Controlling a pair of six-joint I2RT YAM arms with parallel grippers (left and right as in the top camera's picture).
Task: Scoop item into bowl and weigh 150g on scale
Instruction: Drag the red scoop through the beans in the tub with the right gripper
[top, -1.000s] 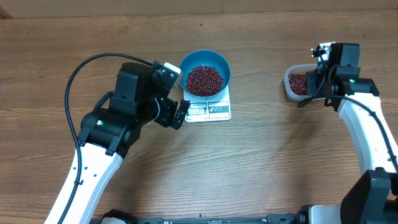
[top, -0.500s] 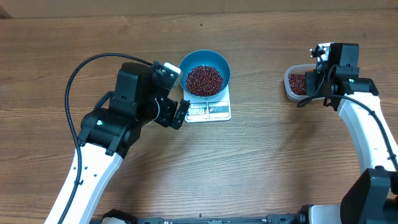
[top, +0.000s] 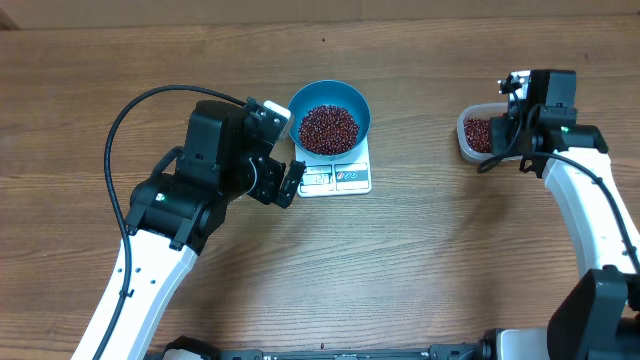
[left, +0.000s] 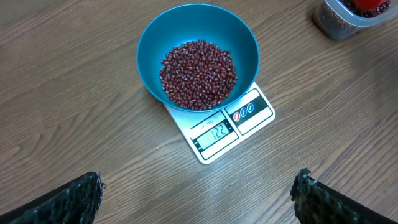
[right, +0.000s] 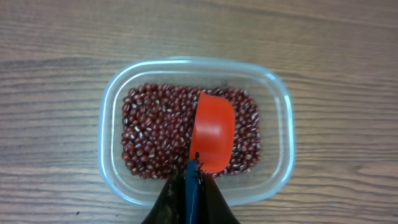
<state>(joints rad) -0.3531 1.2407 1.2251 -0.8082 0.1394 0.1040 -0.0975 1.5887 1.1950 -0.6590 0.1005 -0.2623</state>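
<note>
A light blue bowl (top: 330, 116) (left: 197, 55) holding dark red beans (top: 328, 128) (left: 199, 74) stands on the small white scale (top: 340, 178) (left: 231, 127), whose display is lit. My left gripper (top: 290, 184) (left: 198, 198) hovers open just left of the scale, nothing between its fingers. At the right, more beans (right: 158, 130) fill a clear tub (top: 474, 133) (right: 118, 93). Over that tub my right gripper (top: 521, 125) (right: 190, 190) is shut on the blue handle of an orange-red scoop (right: 212, 138), whose cup is over the beans in the tub.
Bare wooden tabletop (top: 420, 250) surrounds everything. The left arm's black cable (top: 130, 115) loops over the table at the left. The tub (left: 345, 15) also shows at the top right corner of the left wrist view.
</note>
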